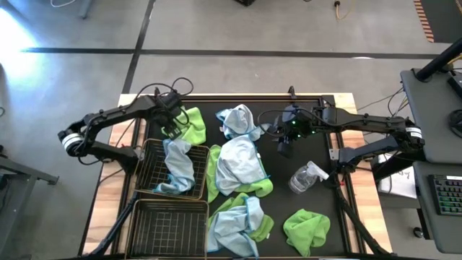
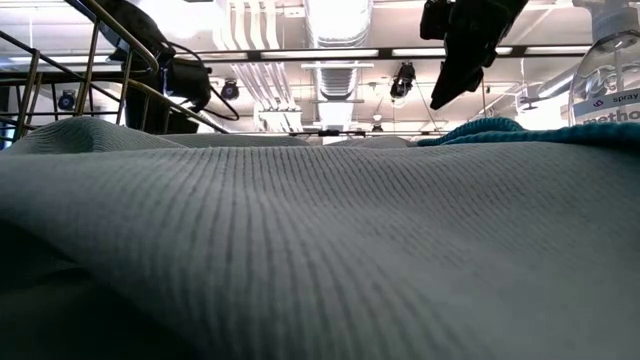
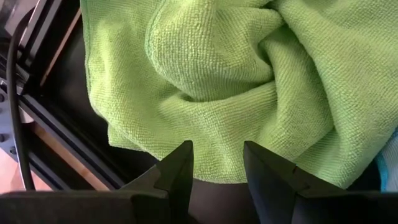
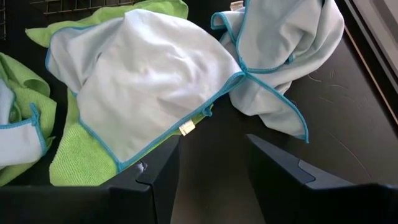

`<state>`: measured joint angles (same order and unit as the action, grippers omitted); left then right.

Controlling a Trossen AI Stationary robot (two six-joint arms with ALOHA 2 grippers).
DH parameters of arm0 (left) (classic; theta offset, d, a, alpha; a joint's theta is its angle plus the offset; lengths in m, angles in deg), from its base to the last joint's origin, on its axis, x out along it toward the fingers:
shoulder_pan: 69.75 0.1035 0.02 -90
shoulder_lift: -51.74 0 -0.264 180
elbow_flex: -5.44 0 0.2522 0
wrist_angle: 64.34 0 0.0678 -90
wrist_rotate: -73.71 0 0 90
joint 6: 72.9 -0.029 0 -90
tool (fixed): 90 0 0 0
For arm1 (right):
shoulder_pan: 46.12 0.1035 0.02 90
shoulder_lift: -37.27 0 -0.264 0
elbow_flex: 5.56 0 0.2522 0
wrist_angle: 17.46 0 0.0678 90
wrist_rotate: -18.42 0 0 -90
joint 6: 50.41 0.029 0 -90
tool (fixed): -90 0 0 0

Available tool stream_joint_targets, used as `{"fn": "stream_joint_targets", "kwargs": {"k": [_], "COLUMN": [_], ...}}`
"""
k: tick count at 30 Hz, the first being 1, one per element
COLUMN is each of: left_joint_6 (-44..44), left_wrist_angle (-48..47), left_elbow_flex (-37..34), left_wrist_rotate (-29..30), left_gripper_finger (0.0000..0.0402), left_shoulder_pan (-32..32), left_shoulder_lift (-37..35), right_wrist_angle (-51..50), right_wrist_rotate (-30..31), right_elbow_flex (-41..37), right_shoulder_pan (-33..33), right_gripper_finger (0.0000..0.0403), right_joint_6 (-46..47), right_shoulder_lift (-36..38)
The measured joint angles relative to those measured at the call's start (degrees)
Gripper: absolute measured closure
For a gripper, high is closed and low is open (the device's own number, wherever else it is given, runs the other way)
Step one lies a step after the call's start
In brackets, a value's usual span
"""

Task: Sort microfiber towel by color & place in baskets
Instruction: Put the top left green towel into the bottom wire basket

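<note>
Lime green and pale blue towels lie scattered on the black mat. My left gripper (image 1: 173, 121) (image 3: 217, 169) is open and stands over the edge of a crumpled green towel (image 1: 192, 124) (image 3: 236, 81) at the far left; I see no touch. My right gripper (image 1: 285, 142) (image 4: 211, 167) is open above bare mat, next to a pale blue towel (image 1: 238, 120) (image 4: 280, 43) and another pale blue towel (image 1: 238, 165) (image 4: 143, 81) lying on a green one. A pale blue towel (image 1: 177, 167) hangs over the rim of the farther basket (image 1: 155, 170). The nearer basket (image 1: 167, 230) holds none.
A clear spray bottle (image 1: 309, 177) (image 2: 610, 80) lies on the mat right of the middle pile. A green towel (image 1: 307, 228) sits at the near right, a blue-and-green heap (image 1: 242, 224) near the middle. Cloth (image 2: 320, 240) fills the low view's foreground.
</note>
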<state>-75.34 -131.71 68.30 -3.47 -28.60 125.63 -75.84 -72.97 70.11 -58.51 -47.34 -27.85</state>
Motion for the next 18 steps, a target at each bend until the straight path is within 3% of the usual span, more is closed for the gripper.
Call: {"fn": "stream_joint_targets", "kwargs": {"k": [4, 13, 18], "left_joint_6": [0.18, 0.15, 0.08], "left_wrist_angle": [-0.02, -0.17, -4.44], "left_elbow_flex": [0.00, 0.08, 6.46], "left_wrist_rotate": [-0.82, -9.35, -9.35], "left_gripper_finger": [0.0276, 0.0276, 0.0276], "left_shoulder_pan": [0.00, -0.11, -0.08], "left_shoulder_lift": [0.00, -0.10, -0.11], "right_wrist_angle": [-0.02, 0.00, 0.15], "right_wrist_rotate": [0.00, 0.02, 0.02], "right_elbow_flex": [0.00, 0.00, 0.00], "right_shoulder_pan": [-0.01, -0.01, 0.01], "right_gripper_finger": [0.0232, 0.0232, 0.0232], "right_joint_6": [-0.02, -0.05, -0.09], "right_shoulder_lift": [0.00, 0.00, 0.00]}}
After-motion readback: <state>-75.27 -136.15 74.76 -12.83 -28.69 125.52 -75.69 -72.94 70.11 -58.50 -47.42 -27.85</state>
